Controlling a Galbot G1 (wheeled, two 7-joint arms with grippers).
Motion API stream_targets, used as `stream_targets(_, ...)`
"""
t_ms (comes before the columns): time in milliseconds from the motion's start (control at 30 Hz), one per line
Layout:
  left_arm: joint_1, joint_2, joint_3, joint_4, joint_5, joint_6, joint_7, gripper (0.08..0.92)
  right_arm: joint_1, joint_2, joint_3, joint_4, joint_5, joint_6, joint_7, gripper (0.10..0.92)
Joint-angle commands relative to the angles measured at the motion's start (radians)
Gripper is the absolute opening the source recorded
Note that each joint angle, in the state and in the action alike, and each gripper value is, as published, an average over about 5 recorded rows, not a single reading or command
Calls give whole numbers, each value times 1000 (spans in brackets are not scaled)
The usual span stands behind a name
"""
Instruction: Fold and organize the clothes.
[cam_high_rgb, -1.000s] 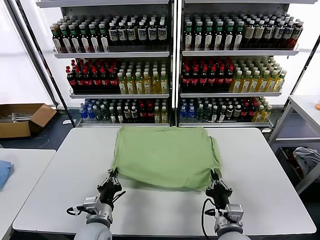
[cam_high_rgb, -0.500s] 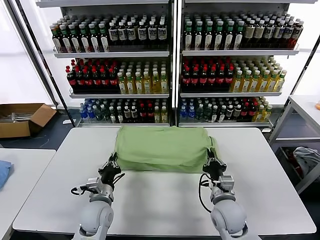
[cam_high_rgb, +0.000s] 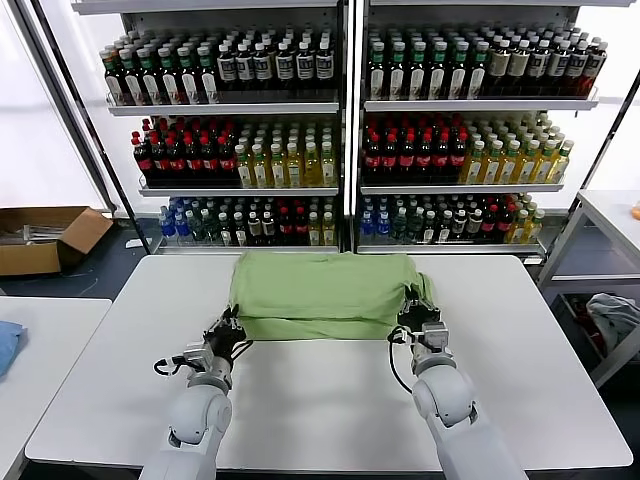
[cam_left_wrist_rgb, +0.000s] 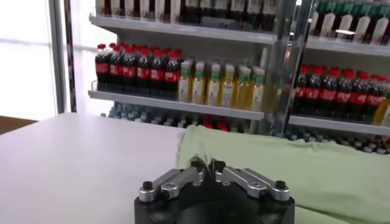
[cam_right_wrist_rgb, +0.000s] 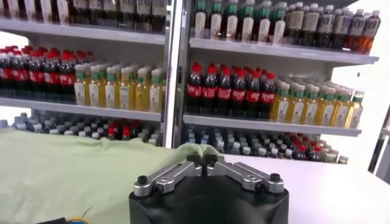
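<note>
Now releasing the shirt (cam_high_rgb: 320, 295) hem, both tools (cam_high_rgb: 228, 327) (cam_high_rgb: 418, 312) have carried it farther back.

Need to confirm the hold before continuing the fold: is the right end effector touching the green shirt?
Touching. In the right wrist view, the right end effector has its fingertips parting on the green shirt edge.

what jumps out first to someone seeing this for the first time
A light green shirt, folded over, lies at the far middle of the white table. The left gripper and right gripper are releasing its near corners, fingers opening. Behind stand shelves packed with bottles.
</note>
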Motion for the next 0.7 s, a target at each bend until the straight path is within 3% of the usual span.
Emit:
stream_targets(33, -12, -6, -5, -10, 22, 69, -33, 277, 35, 45, 0, -37, 111, -4, 37, 385)
stream_targets(267, 43, -11, 10, -108, 48, 105, -49, 476, 13, 60, 4, 39, 208, 48, 117, 584)
stream_targets(500, 99, -7, 10, -172, 78, 117, -42, 684, -97, 3, 23, 162, 87, -21, 130, 781)
stream_targets(700, 120, 13, -5, -176, 95, 120, -36, 812, -187, -60, 53, 208, 49, -82, 132, 822)
